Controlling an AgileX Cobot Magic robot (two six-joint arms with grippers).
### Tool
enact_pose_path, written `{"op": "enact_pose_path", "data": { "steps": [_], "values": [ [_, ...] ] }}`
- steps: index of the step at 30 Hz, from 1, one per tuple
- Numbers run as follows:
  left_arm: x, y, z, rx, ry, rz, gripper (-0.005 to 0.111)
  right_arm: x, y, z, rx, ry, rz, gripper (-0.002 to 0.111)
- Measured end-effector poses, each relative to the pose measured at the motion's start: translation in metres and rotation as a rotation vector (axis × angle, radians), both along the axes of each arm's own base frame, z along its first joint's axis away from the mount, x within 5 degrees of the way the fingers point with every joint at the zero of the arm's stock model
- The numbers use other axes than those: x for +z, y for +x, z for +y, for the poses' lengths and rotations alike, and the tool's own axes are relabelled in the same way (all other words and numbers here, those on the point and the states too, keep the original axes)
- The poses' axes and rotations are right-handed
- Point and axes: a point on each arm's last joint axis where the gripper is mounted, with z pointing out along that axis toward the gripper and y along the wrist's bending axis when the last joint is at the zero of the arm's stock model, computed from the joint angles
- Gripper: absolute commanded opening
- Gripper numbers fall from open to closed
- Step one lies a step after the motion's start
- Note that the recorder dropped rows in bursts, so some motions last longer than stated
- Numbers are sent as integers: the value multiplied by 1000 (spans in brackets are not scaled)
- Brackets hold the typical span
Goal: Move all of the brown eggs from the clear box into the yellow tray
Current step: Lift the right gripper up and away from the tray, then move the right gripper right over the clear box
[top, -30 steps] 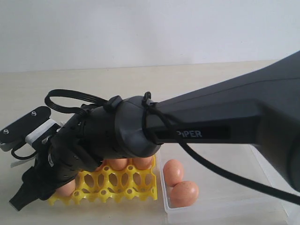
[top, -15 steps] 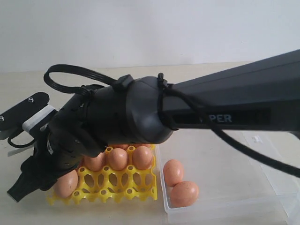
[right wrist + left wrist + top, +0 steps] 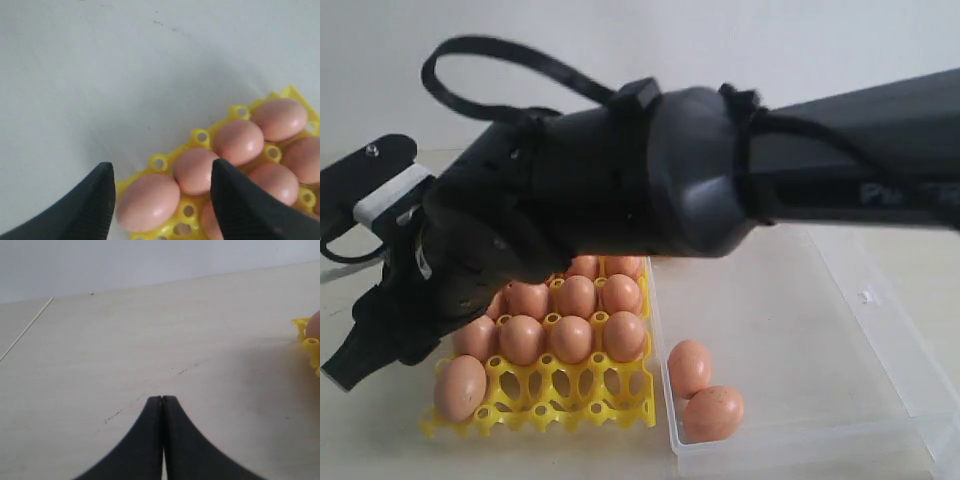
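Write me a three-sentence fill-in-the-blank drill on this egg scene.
The clear box holds ___ eggs.
The right gripper hangs ___ and empty near the yellow tray.
The left gripper is ___ over the table.
Missing words: at least three; open; shut.

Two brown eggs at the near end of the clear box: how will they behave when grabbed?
Likely to roll: the far egg and near egg lie loose on the clear box's flat floor. Smooth oval shells may slip. They seem to touch, so lifting one could nudge the other.
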Motion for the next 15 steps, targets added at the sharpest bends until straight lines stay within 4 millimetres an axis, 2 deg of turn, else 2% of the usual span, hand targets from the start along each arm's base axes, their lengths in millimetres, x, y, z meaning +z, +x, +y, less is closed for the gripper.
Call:
{"op": "enact_pose_path", "data": {
  "steps": [1, 2, 3, 4, 7, 12, 15],
  "values": [
    [0, 0, 0, 0, 0, 0, 0, 12, -2, -9, -3, -32, -11, 50],
    [0, 0, 0, 0, 0, 0, 0, 17, -5, -15, -5, -50, -12, 44],
    [0, 0, 0, 0, 0, 0, 0, 22, -8, -29, -17, -86, -5, 40],
    [0, 0, 0, 0, 0, 0, 0, 22, -10, -39, -29, -106, 7, 27],
    [0, 0, 0, 0, 0, 0, 0, 20, -13, -91, -107, -169, 52, 0],
    [0, 0, 0, 0, 0, 0, 0, 40, 8, -162, -350, -105, 70, 1],
    [0, 0, 0, 0, 0, 0, 0, 43, 13, -182, -434, -89, 73, 10]
  ]
}}
